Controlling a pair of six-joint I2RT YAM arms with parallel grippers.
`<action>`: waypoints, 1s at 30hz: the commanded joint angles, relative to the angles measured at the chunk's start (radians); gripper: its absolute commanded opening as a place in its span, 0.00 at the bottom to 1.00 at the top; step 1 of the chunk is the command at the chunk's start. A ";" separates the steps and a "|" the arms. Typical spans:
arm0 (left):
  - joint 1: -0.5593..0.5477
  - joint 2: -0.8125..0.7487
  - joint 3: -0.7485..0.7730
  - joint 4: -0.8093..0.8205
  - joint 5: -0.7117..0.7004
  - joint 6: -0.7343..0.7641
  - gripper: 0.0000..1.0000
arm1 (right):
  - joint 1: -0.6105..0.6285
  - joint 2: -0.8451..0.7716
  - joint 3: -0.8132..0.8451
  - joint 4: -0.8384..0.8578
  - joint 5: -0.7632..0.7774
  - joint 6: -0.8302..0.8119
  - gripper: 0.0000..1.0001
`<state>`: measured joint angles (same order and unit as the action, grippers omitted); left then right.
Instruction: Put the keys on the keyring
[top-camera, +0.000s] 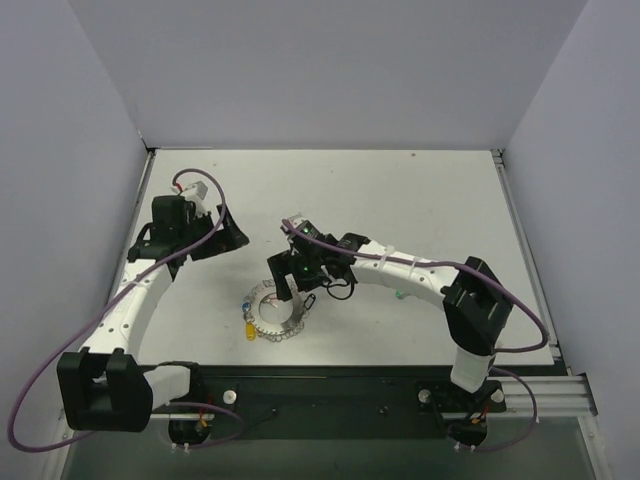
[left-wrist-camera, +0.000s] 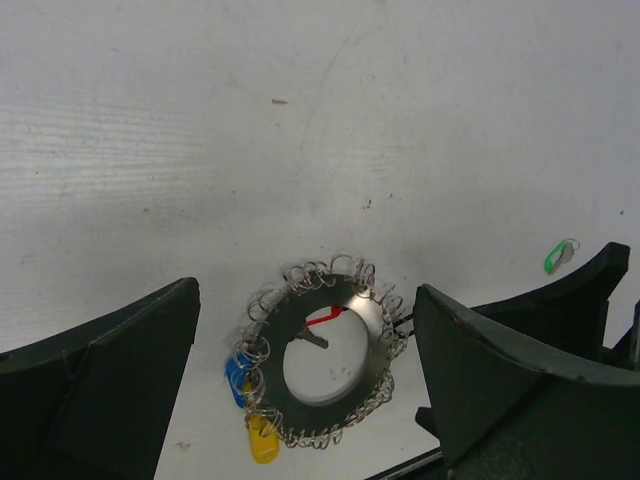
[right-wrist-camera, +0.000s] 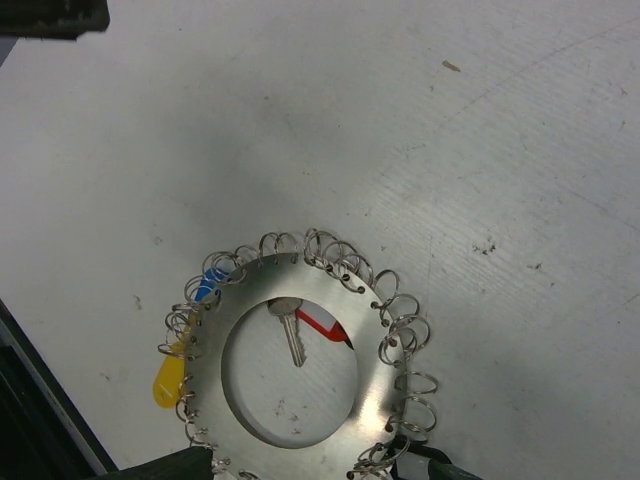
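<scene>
Worktop (top-camera: 420, 195) far half open; right pincer (top-camera: 287, 285) hangs over the keyring's (top-camera: 268, 328) far-right edge, barring that approach; left pincer (top-camera: 225, 240) stands well apart up-left, so the ring's left side is free.

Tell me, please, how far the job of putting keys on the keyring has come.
Looks done: the blue key and the yellow key sit among the wire loops at the rim of the keyring. In hand: nothing; the left gripper and the right gripper are both open. Unclear: the red key lies in the ring's hole, hooked or not. Left: the green key lies apart on the table.
</scene>
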<state>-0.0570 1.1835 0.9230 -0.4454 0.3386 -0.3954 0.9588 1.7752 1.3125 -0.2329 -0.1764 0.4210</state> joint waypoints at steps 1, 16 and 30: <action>0.002 0.024 0.042 -0.102 -0.021 0.059 0.97 | -0.025 0.019 0.071 -0.072 -0.020 -0.010 0.84; 0.005 0.024 0.028 -0.121 -0.016 0.075 0.97 | -0.034 0.122 0.162 -0.200 -0.054 -0.022 0.58; 0.017 0.028 0.013 -0.110 0.005 0.070 0.97 | 0.061 -0.013 -0.012 -0.206 -0.060 -0.008 0.53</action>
<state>-0.0456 1.2221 0.9230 -0.5674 0.3248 -0.3321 1.0203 1.8076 1.3388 -0.3939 -0.2371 0.3927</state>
